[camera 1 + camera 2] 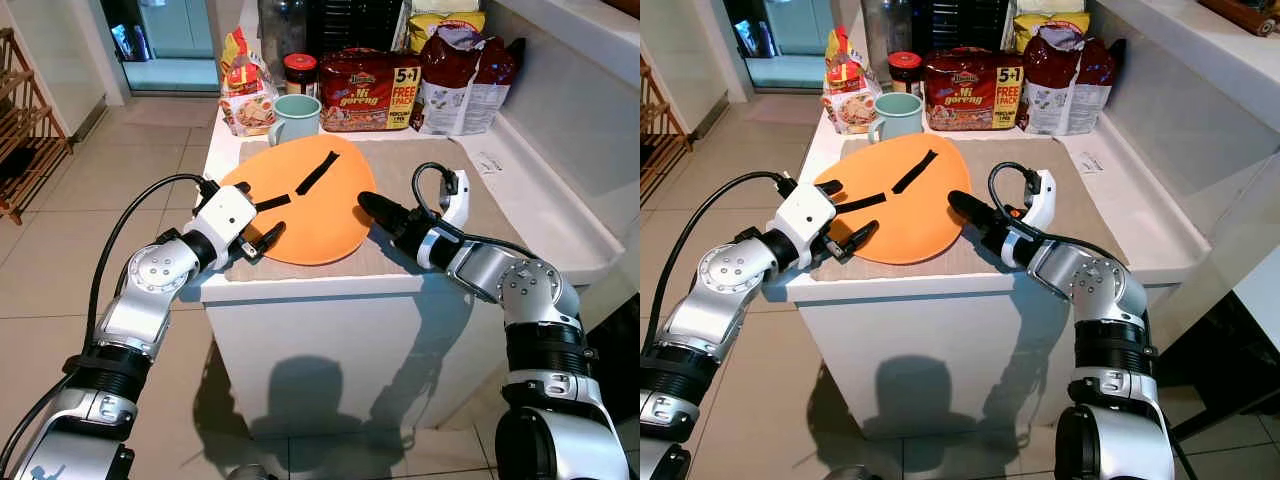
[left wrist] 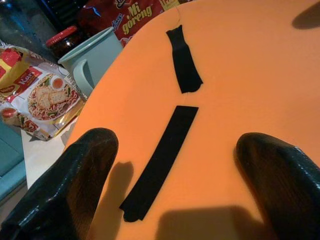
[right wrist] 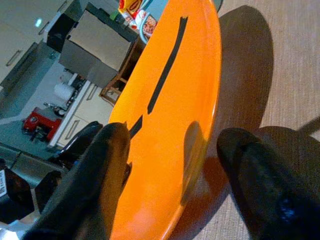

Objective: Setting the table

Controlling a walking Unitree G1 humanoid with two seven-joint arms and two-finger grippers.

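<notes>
Flanking the orange plate (image 1: 318, 205), both tools, left (image 1: 262, 222) and right (image 1: 372, 209), gape open; mug (image 1: 294, 118) and noodle packs (image 1: 368, 90) behind.

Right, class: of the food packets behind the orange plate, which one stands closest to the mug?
The small noodle packet left of the mug; it touches it.

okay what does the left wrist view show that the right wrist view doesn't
Left wrist: the mug close up, a red-lidded jar and the noodle packet beside the plate. Right wrist: the beige mat under the plate's rim, and the left gripper at the plate's far edge. Both: the orange plate with its black strips, seen between an open pair of black fingers.
</notes>
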